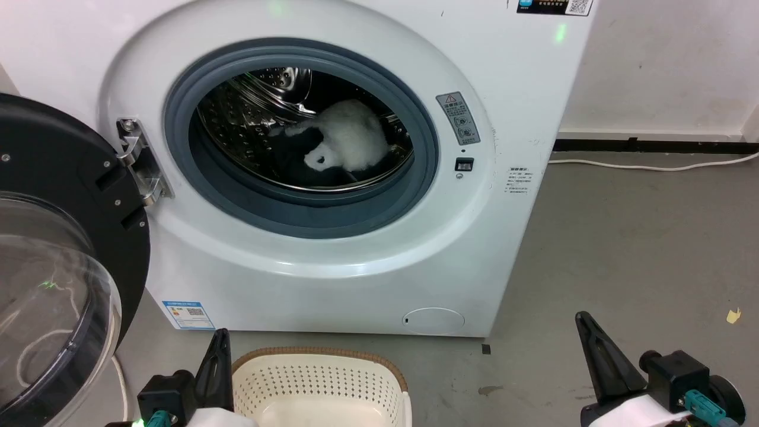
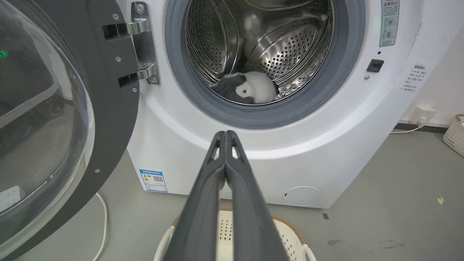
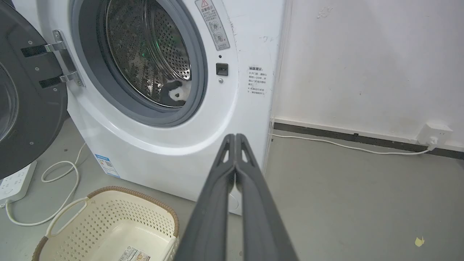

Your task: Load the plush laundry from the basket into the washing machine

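Note:
The plush laundry [image 1: 350, 142], white fluff with black patches, lies on the bottom of the steel drum inside the washing machine [image 1: 332, 261]; it also shows in the left wrist view [image 2: 250, 88] and the right wrist view [image 3: 175, 93]. The round glass door [image 1: 53, 279] hangs open at the left. The cream basket [image 1: 320, 385] stands on the floor before the machine with nothing in it [image 3: 116, 228]. My left gripper [image 1: 220, 338] is shut beside the basket's left rim. My right gripper [image 1: 584, 323] is shut at the lower right, over bare floor. Nothing is between either pair of fingers.
A white cable [image 1: 652, 166] runs along the dark skirting at the back right. A power strip [image 3: 12, 179] with a looped cord lies left of the machine. Another perforated basket [image 2: 455, 132] stands at the far right. Grey floor stretches to the right.

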